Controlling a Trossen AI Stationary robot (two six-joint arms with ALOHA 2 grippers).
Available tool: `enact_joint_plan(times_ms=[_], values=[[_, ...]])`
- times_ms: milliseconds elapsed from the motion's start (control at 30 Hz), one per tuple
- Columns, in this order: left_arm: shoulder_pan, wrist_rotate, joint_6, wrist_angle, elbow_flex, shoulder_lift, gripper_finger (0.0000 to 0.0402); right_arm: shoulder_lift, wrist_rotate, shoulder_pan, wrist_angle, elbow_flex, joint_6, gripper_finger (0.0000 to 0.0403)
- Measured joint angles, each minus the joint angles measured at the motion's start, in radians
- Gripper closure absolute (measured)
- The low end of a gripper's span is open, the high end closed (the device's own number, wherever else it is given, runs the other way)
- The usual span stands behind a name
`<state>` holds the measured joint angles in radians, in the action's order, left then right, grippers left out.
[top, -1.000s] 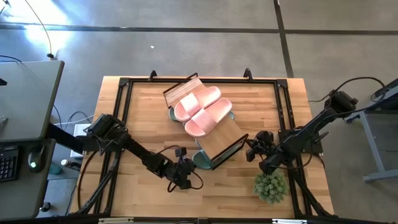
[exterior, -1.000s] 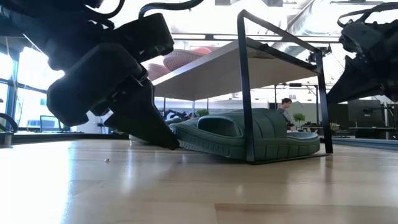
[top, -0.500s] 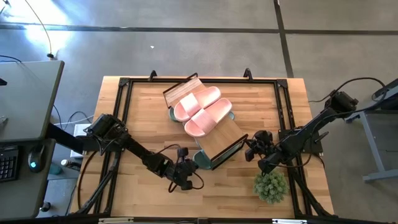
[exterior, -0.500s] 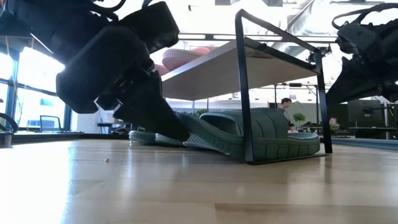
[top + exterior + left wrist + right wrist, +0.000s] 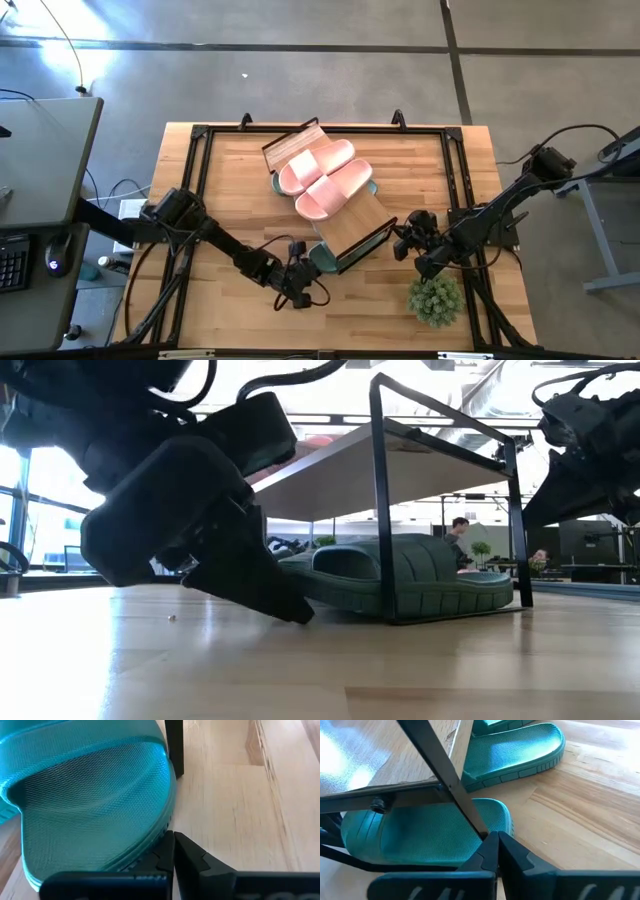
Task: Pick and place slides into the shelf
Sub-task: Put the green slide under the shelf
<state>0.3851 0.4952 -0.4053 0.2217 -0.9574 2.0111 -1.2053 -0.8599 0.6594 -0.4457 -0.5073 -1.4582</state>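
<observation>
The shelf (image 5: 335,200) stands slantwise mid-table, with two pink slides (image 5: 325,178) on its plank top. Green slides lie on the table under it; one (image 5: 410,575) pokes out at the shelf's near end. My left gripper (image 5: 305,285) is shut, tips down on the table at that slide's rounded end (image 5: 100,805). At the shelf's near right corner my right gripper (image 5: 400,240) is also shut, by a black leg (image 5: 445,780). Its wrist view shows one green slide (image 5: 420,835) under the frame and another (image 5: 515,750) beyond. My left gripper lays the side of its shut fingers (image 5: 167,845) against the sole edge (image 5: 162,832) of the green slide's rounded end, slanting down from the table's left near side. The slide lies flat on the table. My right gripper's shut fingertips (image 5: 492,842) are above the table by the shelf's black leg (image 5: 479,827), slanting downward from the table's right. The shelf stands on the table.
A small potted plant (image 5: 435,300) stands near the table's front right, close in front of my right arm. A black metal frame (image 5: 200,135) runs around the tabletop's edge. Bare wood lies to the left of the shelf.
My left gripper has sunk and tipped further down, so its shut tips now rest on the table at the green slide's end. In the low view the shelf's near leg has shifted a little toward the table's left.
</observation>
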Motion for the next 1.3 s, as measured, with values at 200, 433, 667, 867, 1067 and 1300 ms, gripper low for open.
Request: enact_joint_plan(times_ms=[200, 433, 667, 867, 1067, 1300], values=[[0.008, -0.036, -0.044, -0.252, -0.013, -0.076, 0.0402, 0.0, 0.007, 0.0, -0.005, -0.001, 0.0, 0.0403], [-0.024, -0.178, -0.003, -0.615, -0.125, -0.159, 0.0402, -0.005, 0.015, 0.001, -0.009, -0.002, 0.0, 0.0403], [-0.115, -0.345, -0.049, -0.775, -0.261, -0.156, 0.0402, -0.02, 0.022, 0.002, 0.007, -0.002, -0.004, 0.0403], [-0.16, -0.33, -0.048, -0.906, -0.338, -0.142, 0.0401, -0.027, 0.024, 0.002, 0.012, -0.002, -0.004, 0.0403], [-0.138, -0.34, -0.131, -0.959, -0.329, -0.143, 0.0402, -0.027, 0.023, 0.002, 0.013, -0.002, -0.006, 0.0403], [-0.109, -0.384, -0.195, -0.888, -0.33, -0.109, 0.0402, -0.027, 0.022, 0.002, 0.014, -0.002, -0.002, 0.0403]])
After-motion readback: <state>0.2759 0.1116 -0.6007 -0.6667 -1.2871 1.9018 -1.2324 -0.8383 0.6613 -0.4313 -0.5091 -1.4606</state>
